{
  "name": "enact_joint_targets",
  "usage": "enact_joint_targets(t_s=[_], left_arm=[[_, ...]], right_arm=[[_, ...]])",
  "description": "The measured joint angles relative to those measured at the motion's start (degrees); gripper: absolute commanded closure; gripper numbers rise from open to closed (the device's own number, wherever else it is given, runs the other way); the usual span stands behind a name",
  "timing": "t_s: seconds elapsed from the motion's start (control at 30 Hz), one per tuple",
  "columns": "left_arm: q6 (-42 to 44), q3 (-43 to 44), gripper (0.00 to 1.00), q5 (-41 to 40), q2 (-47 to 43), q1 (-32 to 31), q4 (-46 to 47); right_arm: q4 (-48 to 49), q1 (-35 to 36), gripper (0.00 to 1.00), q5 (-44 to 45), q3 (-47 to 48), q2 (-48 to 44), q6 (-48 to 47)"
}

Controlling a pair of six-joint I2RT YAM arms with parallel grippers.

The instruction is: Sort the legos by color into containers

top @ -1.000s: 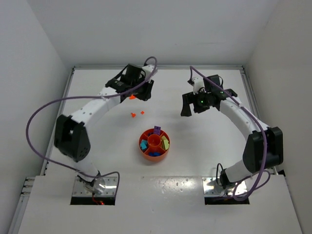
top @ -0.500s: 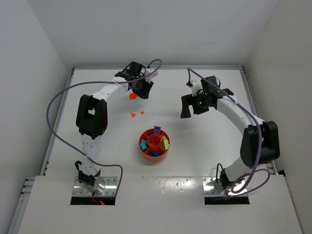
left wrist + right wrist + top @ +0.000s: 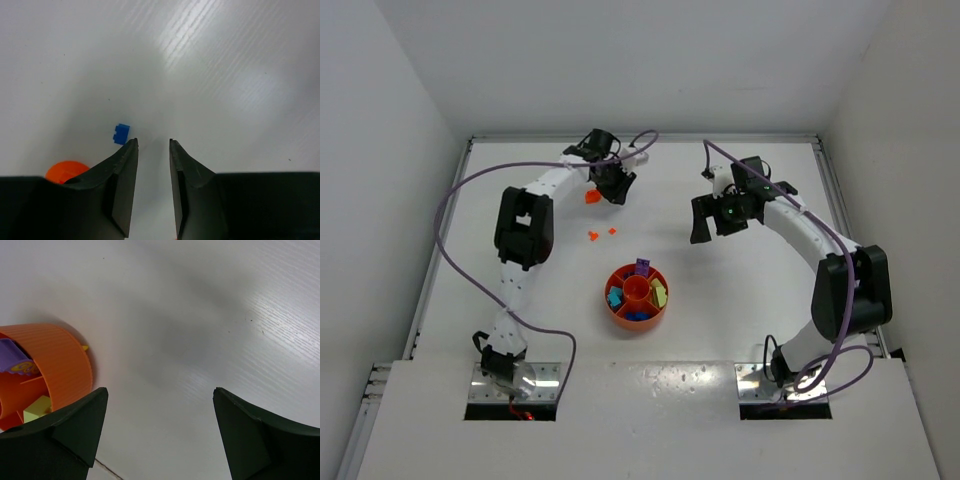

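Seeing white table (image 3: 740, 290), white walls (image 3: 380, 120). Left gripper (image 3: 152, 142) is narrowly parted and empty, blue lego (image 3: 121, 133) just beside its fingertip. Right gripper (image 3: 160, 392) is spread wide and empty. We see the orange tray (image 3: 620, 320) near-centre.

I'm looking into a robotics lab test cell: plain white walls (image 3: 410, 90) box in a white counter (image 3: 740, 290) with cabled arms (image 3: 805, 235) bolted on.

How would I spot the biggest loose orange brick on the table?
Find the round orange tray in the middle of the table, then look past it toward the far wall, slightly left, where the left gripper hangs. The orange brick lies just beside that gripper. It is bigger than the two orange bits lying between it and the tray.
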Motion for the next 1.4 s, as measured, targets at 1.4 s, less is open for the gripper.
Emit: enact_joint_targets(t_s=[1.4], left_arm=[[0.68,5.75,0.65,-0.44,6.95,2.05,2.08]], right_arm=[[0.09,0.0,0.14,-0.39,0.0,1.7,0.0]])
